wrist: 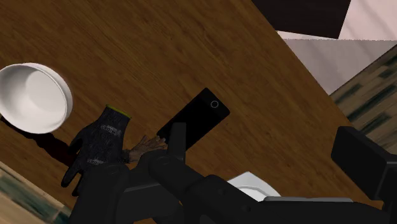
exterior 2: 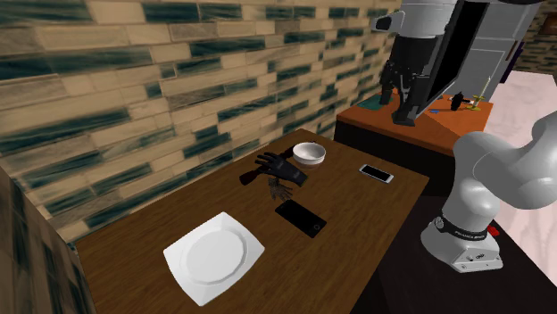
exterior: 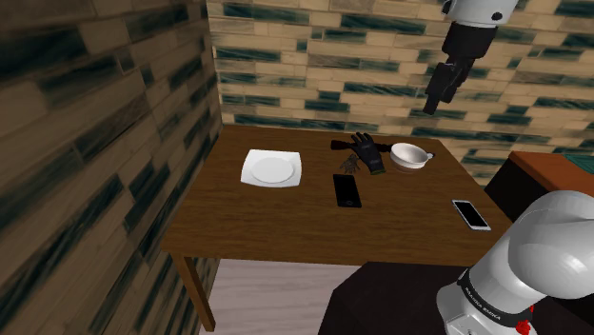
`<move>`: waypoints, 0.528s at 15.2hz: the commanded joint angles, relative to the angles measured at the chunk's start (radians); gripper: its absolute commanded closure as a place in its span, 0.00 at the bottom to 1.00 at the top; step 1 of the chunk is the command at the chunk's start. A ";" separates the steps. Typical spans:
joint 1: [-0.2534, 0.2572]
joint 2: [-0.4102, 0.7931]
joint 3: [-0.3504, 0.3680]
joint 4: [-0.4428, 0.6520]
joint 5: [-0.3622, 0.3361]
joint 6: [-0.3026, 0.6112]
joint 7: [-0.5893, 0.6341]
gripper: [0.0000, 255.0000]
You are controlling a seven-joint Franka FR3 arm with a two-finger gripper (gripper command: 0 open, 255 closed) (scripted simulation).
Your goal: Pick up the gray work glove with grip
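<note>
Gripper (exterior: 439, 95) hung high over the far side of the wooden table (exterior: 286, 219), touching nothing. Fingers (wrist: 175, 143) stood spread apart, with nothing between them.

Dark gray work glove (exterior: 367, 152) lay flat on the tabletop, well below the gripper and off to one side of it, not directly under. Cuff showed a thin yellow-green edge.

White bowl (exterior: 409, 155) sat just beside the glove, also far beneath the gripper. Black phone (exterior: 347, 188) lay near the glove's other side. White square plate (exterior: 272, 168) and white phone (exterior: 470, 213) lay farther off.
</note>
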 commanded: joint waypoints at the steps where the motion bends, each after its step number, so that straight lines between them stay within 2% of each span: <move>1: 0.000 0.000 0.000 0.000 0.000 0.000 0.000 0.00; 8: -0.045 0.141 -0.082 -0.059 0.003 0.243 0.015 0.00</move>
